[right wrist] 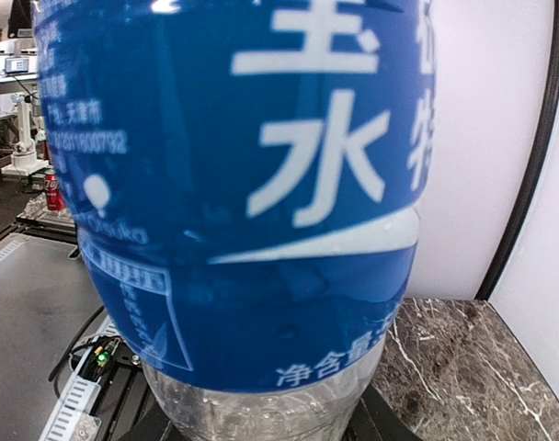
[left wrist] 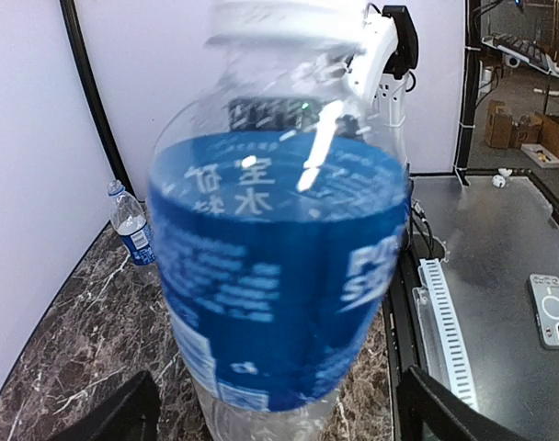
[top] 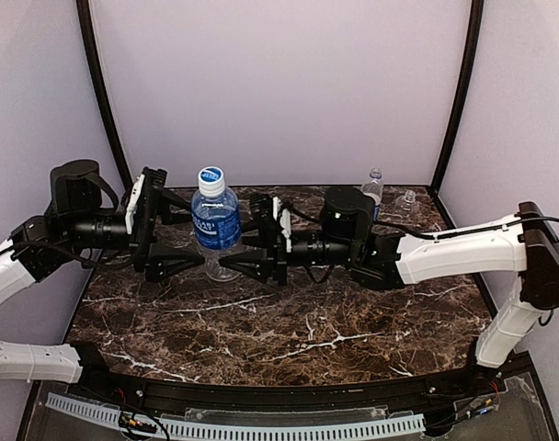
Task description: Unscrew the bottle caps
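The left arm (top: 82,230) reaches in level from the left edge of the marble table (top: 289,340). The left gripper (left wrist: 278,386) is spread wide around the blue bottle (top: 215,220). In the left wrist view its two dark fingers (left wrist: 123,413) show only at the bottom corners, one on each side of the bottle's clear lower part, each with a sliver of gap. The blue bottle is held in the air left of centre, above the table, between the two grippers. It looks upright or nearly so, its blue label carries white characters, and its cap (top: 211,176) is on the neck. That cap looks white, with some blue print on top in the overhead view. From the other side, the right gripper (right wrist: 268,421) straddles the same bottle low down. In the overhead view its near finger points at the base, almost tip to tip with the left gripper's near finger. In the right wrist view the label fills the frame and only dark finger edges show, tight against the clear base, so they pinch it. The right arm (top: 454,253) runs back, white-sleeved, to the right edge. Behind its wrist, near the back wall, the far bottle (top: 374,188) stands upright with a blue label and its white cap (left wrist: 117,187) on. Just right of it, in the back right corner, is the plain bottle (top: 408,200), too small to show its cap or pose.
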Controlling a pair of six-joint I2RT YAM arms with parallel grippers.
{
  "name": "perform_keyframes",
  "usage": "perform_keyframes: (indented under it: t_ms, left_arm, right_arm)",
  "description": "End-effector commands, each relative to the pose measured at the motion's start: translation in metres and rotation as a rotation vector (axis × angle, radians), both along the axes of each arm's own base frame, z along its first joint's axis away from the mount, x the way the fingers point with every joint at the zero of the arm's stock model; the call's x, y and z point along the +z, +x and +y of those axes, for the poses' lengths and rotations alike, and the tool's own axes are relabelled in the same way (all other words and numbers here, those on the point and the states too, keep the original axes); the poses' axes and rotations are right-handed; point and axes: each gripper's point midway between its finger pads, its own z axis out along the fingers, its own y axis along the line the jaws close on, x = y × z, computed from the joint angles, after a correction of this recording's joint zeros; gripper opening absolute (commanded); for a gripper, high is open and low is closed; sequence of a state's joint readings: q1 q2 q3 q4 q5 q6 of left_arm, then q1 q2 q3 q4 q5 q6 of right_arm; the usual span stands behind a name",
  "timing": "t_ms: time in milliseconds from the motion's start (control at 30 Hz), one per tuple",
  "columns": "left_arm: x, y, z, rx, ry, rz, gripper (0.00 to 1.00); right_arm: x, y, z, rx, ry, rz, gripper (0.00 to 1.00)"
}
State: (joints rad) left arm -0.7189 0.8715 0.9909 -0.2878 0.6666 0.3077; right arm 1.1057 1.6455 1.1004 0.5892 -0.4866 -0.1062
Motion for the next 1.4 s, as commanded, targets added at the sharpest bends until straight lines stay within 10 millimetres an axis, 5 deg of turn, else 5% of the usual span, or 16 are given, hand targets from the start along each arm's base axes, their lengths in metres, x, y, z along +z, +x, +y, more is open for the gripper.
perform_keyframes:
  t_ms: [0,433,667,1067,1233,1367]
  left_arm:
    - [0.022,-0.003,-0.014,-0.053,-0.135,0.004,0.81]
    - [0.017,-0.013,-0.024,-0.096,-0.142,-0.021,0.51]
    - [0.013,-0.007,-0.021,-0.049,-0.123,-0.027,0.46]
    - [-0.032,0.039,-0.002,0.217,0.039,-0.216,0.41]
    - [-0.040,0.045,0.000,0.242,0.068,-0.232,0.41]
    - [-0.041,0.046,0.000,0.242,0.080,-0.234,0.40]
  right_arm:
    - [0.021,-0.011,0.012,0.045,0.088,-0.018,0.43]
    - [0.013,0.002,0.024,0.001,0.042,0.011,0.45]
    - [0.018,0.008,0.009,-0.077,-0.013,0.006,0.82]
    - [0.078,0.002,-0.064,-0.273,-0.164,0.000,0.86]
    - [0.121,-0.006,-0.053,-0.303,-0.030,-0.034,0.82]
    - [0.124,-0.002,-0.032,-0.313,-0.044,-0.036,0.78]
